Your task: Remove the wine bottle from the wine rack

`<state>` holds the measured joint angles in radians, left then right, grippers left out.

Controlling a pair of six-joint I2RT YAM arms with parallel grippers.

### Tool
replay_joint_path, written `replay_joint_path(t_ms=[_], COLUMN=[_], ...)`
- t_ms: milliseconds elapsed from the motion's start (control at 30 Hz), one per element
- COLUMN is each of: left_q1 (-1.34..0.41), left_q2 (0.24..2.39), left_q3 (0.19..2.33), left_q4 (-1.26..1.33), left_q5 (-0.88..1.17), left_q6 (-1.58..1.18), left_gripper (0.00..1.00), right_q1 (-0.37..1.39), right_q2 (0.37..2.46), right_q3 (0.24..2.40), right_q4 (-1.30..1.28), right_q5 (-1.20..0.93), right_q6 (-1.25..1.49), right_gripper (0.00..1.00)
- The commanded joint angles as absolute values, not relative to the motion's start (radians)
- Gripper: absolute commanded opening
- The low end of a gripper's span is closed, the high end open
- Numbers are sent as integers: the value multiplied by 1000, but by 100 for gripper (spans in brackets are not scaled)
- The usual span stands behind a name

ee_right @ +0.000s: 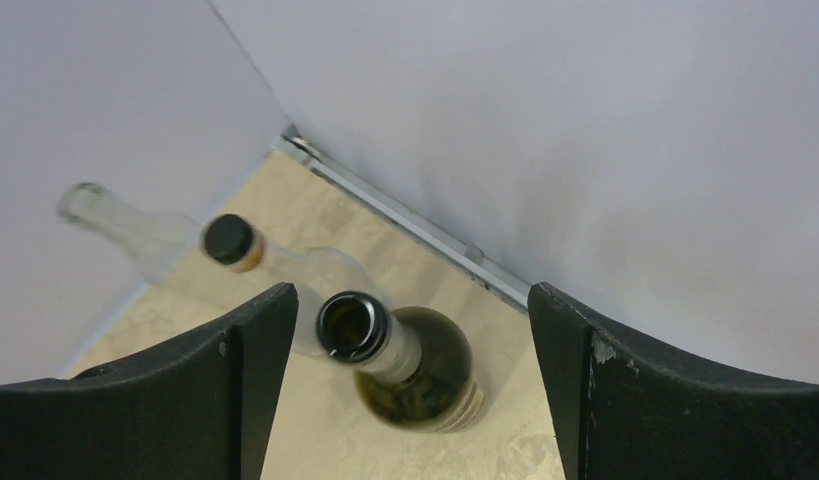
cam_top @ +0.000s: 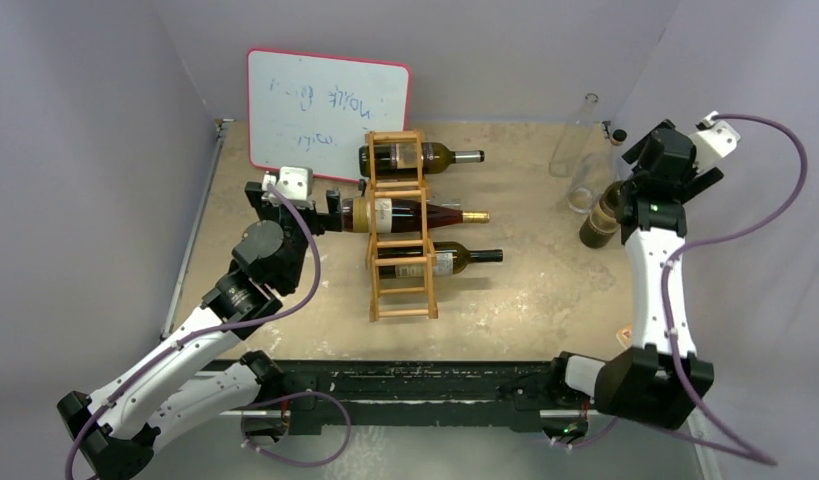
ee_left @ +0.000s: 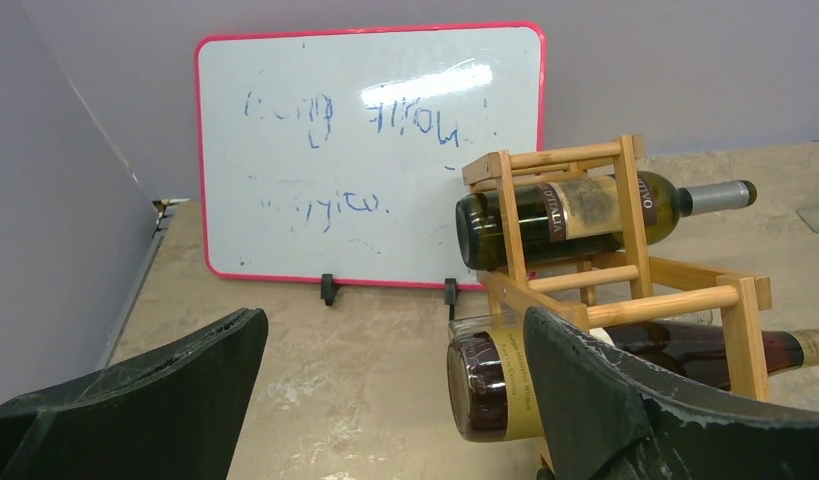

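On beige desk [cam_top: 525, 300]: red-edged whiteboard [cam_top: 325, 110] propped at back left, light wooden wine rack [cam_top: 403, 314] lying just in front, running near to far. Three bottles through rack openings, necks pointing right: far green wine bottle [cam_top: 435, 157], middle wine bottle [cam_top: 425, 214] with gold cap, near dark wine bottle [cam_top: 455, 259].

Just left of rack, level with middle bottle's base: left gripper [cam_top: 330, 213], fingers [ee_left: 185, 390] wide apart, holding nothing. In left wrist view, that base [ee_left: 480, 385] close against right-hand finger, not centred in gap.

Well apart at far right: right gripper [ee_right: 410, 295], fingers apart and empty, hovering over open-mouthed green bottle [ee_right: 405, 365] standing beside clear bottles [cam_top: 575, 135].

Judged as approach to grasp on middle bottle; one wine bottle already off rack. Shift left gripper sideways to centre base in gap, then ease forward along bottle's axis. Close on glass body, never on a rack slat. Pull straight out leftwards and level, to avoid dragging rack or knocking far bottle. Grip firm: round glass, likely slippery.
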<state>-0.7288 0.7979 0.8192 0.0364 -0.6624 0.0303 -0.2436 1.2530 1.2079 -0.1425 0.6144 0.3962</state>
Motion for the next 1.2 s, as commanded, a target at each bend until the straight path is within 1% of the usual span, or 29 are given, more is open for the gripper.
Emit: replay_joint_path(t_ms=[0,133,233,300,400,533,600,667,700,767,933,1067,1167], left_q1=[-726,-727,-726,-727,-726,-727,-727,-727,-727,-726,-727,-727,-726], left_q2=[796,811,817,820,824,835,841,848,851,857,877,885,888], left_q3=[819,835,843,846,852,852,853,851,851,851,852,854,855], left_q4=[74,56,42,40,33,30,28,28,26,26,23,23,21], left_q5=[-645,-627,-612,-608,-609,-618,-623,-627,-629,-629,-618,-617,-616], left_q6=[30,21,16,15,18,24,25,27,27,26,26,27,28], left_gripper=[100,100,100,100,100,100,100,100,100,100,100,100,100], right_q1=[-250,-249,-240,-201,-39,151,219,273,293,319,356,379,397], right_q2=[1128,1078,1086,1101,1144,1275,1343,1405,1428,1462,1487,1531,1543], right_q3=[1251,1269,1281,1276,1283,1341,1370,1388,1392,1378,1301,1273,1249], right_q4=[-156,-206,-246,-247,-228,-224,-222,-205,-187,-124,61,140,170], right_q5=[510,219,30,-76,-83,-74,-81,-107,-137,-228,-415,-572,-583], right_q6=[367,373,393,412,414,427,442,455,466,489,556,584,610], right_gripper=[88,89,90,90,91,89,86,79,77,75,76,77,79])
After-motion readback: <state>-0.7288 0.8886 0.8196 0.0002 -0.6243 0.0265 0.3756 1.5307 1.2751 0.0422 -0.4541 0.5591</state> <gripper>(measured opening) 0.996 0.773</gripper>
